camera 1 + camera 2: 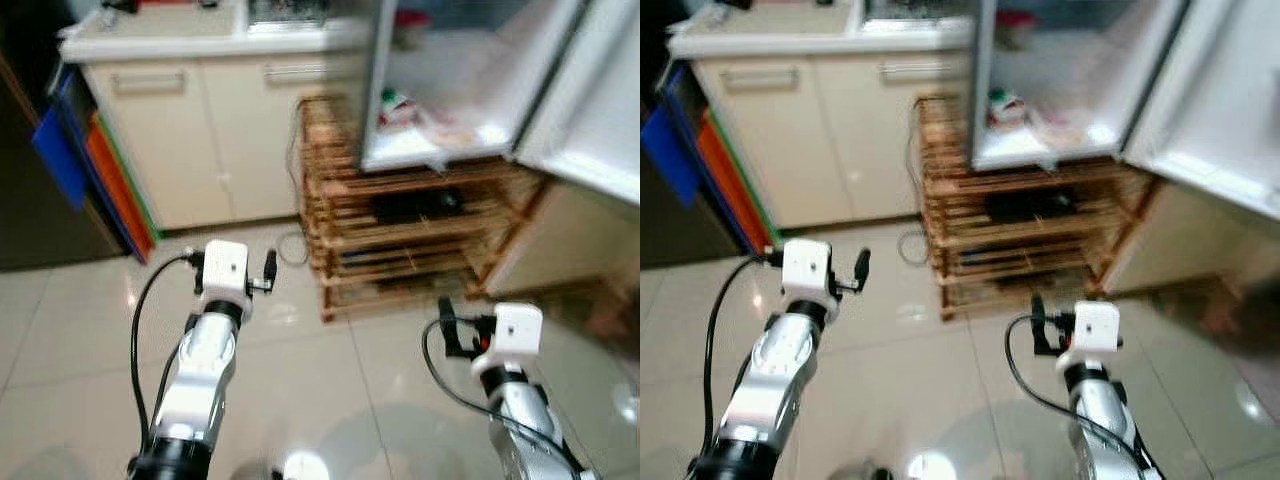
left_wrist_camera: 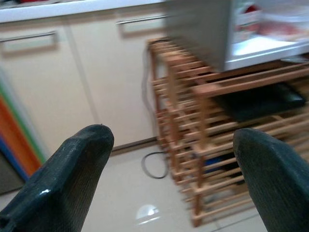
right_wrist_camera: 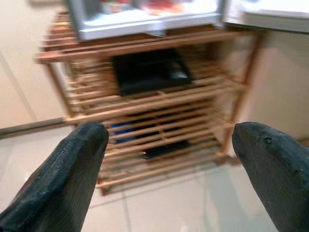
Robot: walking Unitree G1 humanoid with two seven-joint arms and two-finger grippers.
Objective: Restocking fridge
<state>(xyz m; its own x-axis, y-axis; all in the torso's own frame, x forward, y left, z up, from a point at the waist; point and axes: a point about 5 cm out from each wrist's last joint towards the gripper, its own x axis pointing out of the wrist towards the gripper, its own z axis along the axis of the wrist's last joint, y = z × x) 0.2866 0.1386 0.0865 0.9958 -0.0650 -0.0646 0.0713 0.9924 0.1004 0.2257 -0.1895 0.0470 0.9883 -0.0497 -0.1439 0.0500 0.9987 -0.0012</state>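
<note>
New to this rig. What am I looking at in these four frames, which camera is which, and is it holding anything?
It is a humanoid robot with two silver arms, each ending in a gripper of two long black fingers. The two wide pictures come from a stereo camera on its head, looking forward and down, so both show the same scene. The left gripper and the right gripper are raised over a pale tiled floor. Ahead stands a small fridge with its door open, resting on a wooden slatted rack. A flat black object lies on a rack shelf. Cream cabinets stand to the left. The other two pictures are from wrist cameras looking along each gripper's fingers. Both grippers are open and hold nothing. The pictures are somewhat blurred.
</note>
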